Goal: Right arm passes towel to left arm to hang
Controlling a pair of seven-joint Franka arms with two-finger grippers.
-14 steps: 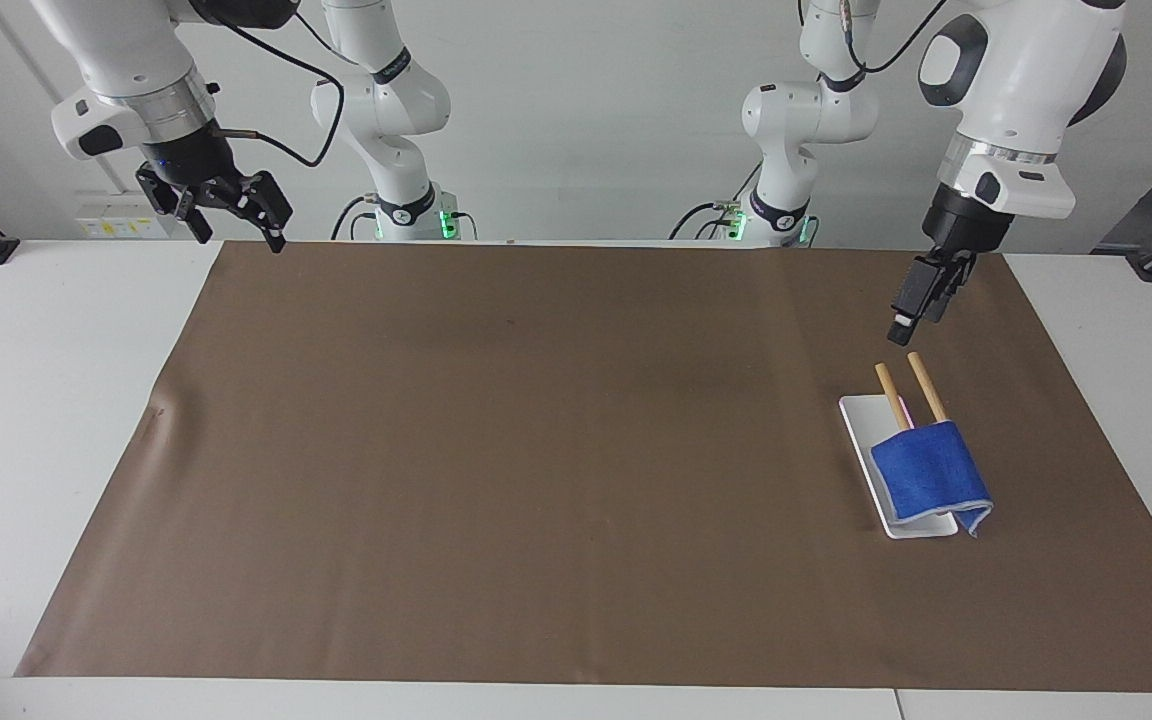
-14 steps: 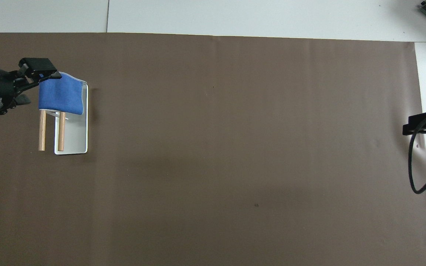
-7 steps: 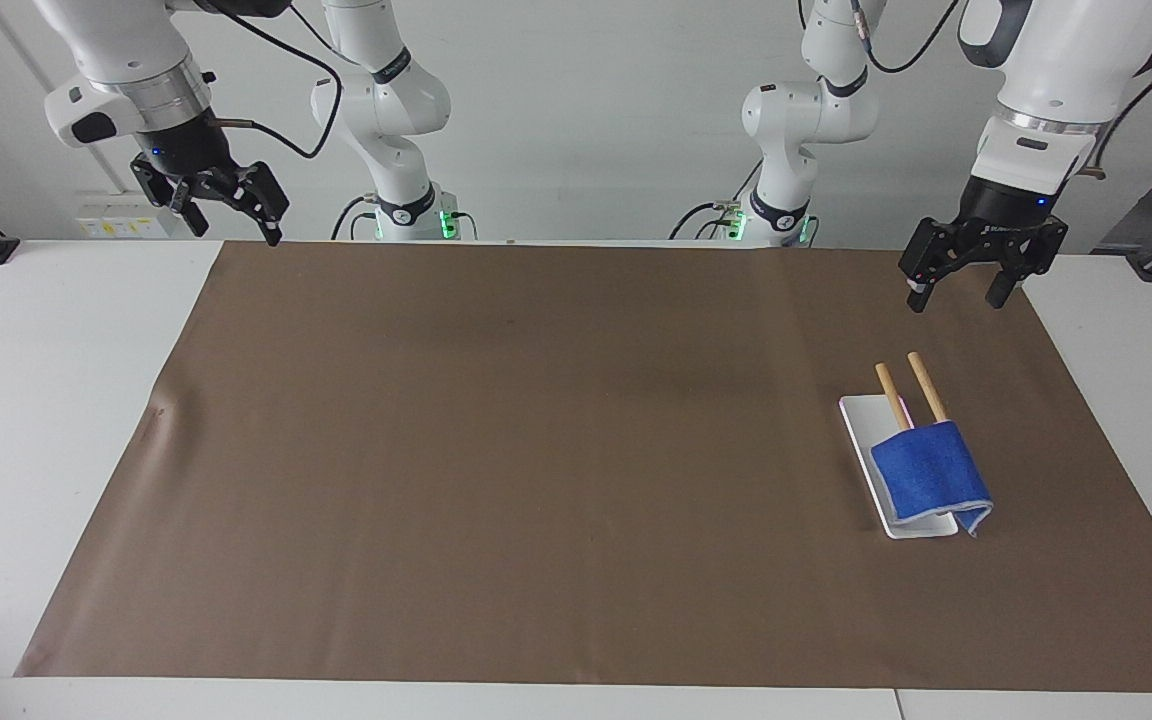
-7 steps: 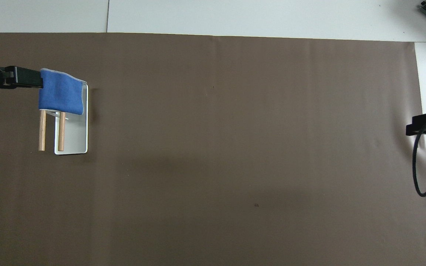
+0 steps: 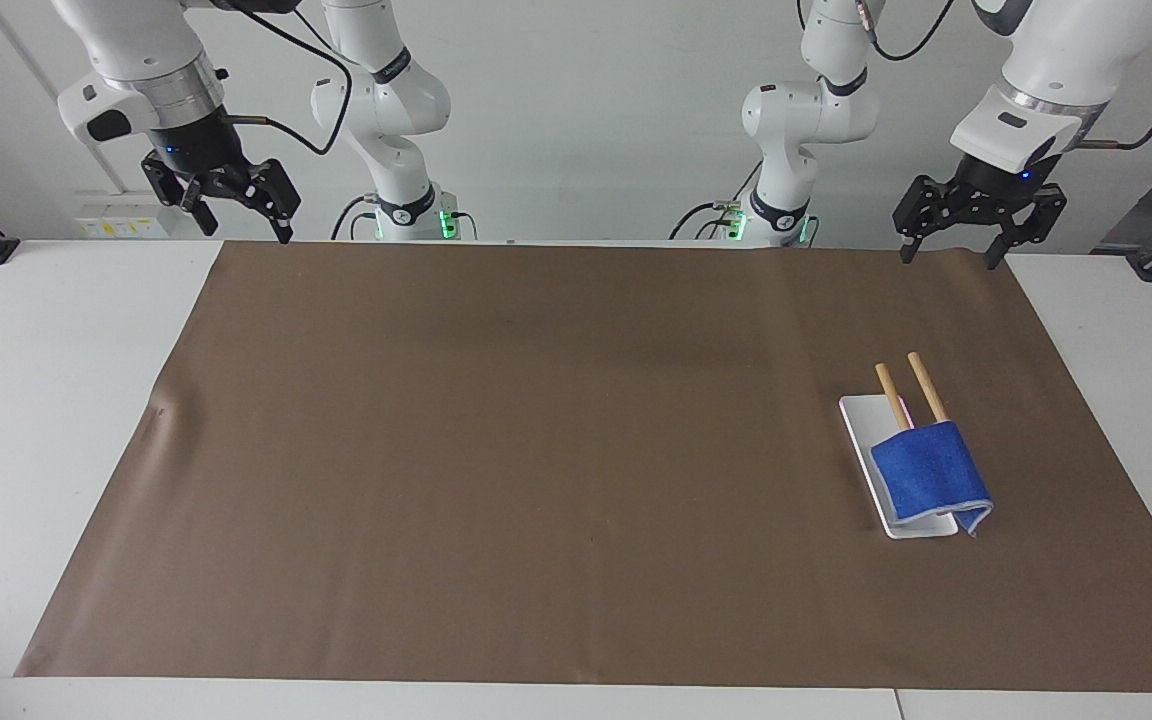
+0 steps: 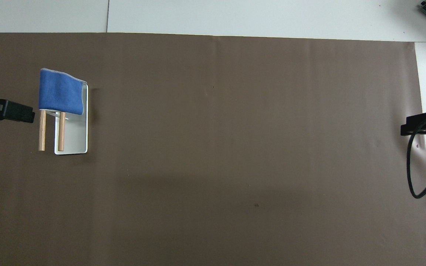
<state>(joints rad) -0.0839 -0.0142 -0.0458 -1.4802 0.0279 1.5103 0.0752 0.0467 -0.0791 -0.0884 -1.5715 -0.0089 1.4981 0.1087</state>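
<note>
Now the blue towel [image 5: 929,470] drapes over two wooden rods [image 5: 921,385], both hands [image 5: 973,232] [image 5: 228,205] spread wide, empty.

The towel [image 5: 928,470] drapes over two wooden rods [image 5: 926,386] at four o'clock on the counter [image 5: 56,360]. Left pincer [image 5: 948,258] hangs spread at two o'clock, right pincer [image 5: 234,216] spread at ten.

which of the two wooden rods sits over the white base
The rod beside the bare part of the white base lies over it; the other rod overhangs the brown sheet. The blue towel drapes both.
</note>
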